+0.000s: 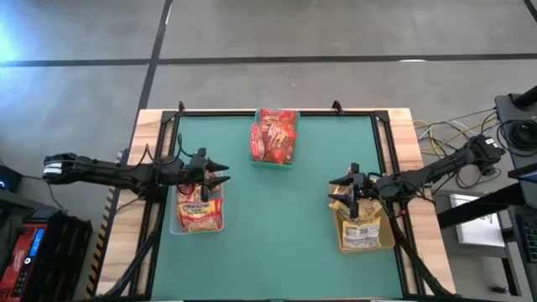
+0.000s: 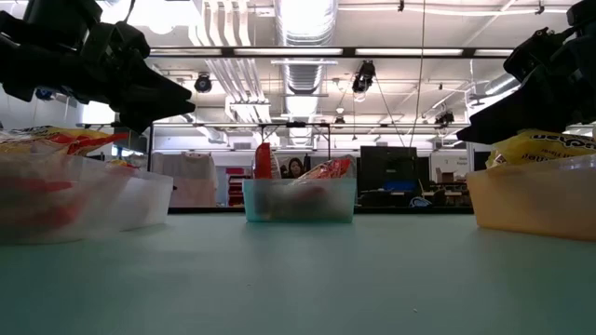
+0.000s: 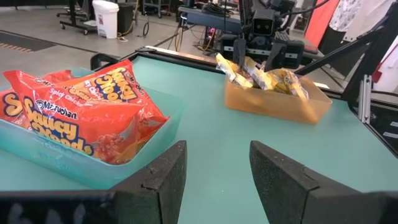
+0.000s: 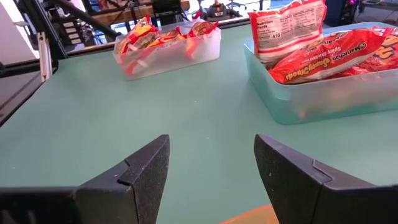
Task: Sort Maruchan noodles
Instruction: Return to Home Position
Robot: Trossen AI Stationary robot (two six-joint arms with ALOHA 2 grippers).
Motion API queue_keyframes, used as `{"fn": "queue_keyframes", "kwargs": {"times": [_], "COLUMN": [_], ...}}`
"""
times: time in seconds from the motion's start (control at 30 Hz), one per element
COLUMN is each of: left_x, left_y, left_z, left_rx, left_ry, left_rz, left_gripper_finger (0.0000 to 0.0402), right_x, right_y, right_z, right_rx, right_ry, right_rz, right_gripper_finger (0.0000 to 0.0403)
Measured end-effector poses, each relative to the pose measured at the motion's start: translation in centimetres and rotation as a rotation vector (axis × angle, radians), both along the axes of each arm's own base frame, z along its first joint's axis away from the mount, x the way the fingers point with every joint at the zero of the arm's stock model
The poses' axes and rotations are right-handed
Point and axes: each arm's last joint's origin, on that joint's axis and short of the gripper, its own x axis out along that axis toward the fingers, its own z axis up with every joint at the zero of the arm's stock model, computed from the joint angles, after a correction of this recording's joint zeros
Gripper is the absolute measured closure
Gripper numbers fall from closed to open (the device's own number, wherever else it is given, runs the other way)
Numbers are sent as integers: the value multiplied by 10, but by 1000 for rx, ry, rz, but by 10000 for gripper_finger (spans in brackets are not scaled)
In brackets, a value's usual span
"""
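Red Maruchan packets (image 1: 274, 136) fill the teal bin (image 1: 255, 157) at the table's far middle; in the left wrist view these red packets (image 3: 81, 115) lie close by. Red-and-yellow packets (image 1: 200, 211) lie in the clear bin (image 4: 168, 43) on the left. Yellow packets (image 1: 361, 231) lie in the tan bin (image 3: 273, 102) on the right. My left gripper (image 1: 225, 174) hovers open above the clear bin's far end, holding nothing. My right gripper (image 1: 333, 186) hovers open above the tan bin's far end, also holding nothing. Their fingertips point at each other across the table.
Bare teal table surface (image 1: 277, 226) lies between the side bins and in front of the teal bin. A black frame (image 1: 277, 112) borders the mat. Cables and equipment (image 1: 470, 138) sit off the table's right side. A person (image 2: 296, 168) shows far behind the table.
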Motion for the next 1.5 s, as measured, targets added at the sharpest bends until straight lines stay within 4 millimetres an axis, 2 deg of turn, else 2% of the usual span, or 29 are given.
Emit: {"fn": "queue_keyframes", "kwargs": {"times": [0.23,0.33,0.73,0.97,1.5], "left_x": [-1,-5,-34,-54,-80], "left_y": [0,0,-2,-2,-3], "left_z": [1,7,40,54,66], "left_rx": [0,2,13,19,27], "left_ry": [-1,-56,-336,-495,-678], "left_rz": [-2,-3,-2,-1,-2], "left_gripper_finger": [243,243,243,243,243], "right_x": [0,-1,-17,-24,-39], "right_y": [0,0,-6,-8,-13], "right_z": [0,3,34,43,57], "right_rx": [1,8,104,135,192], "right_ry": [-2,-22,-308,-398,-567], "right_rz": [0,1,0,0,0], "right_gripper_finger": [179,179,179,179,179]}}
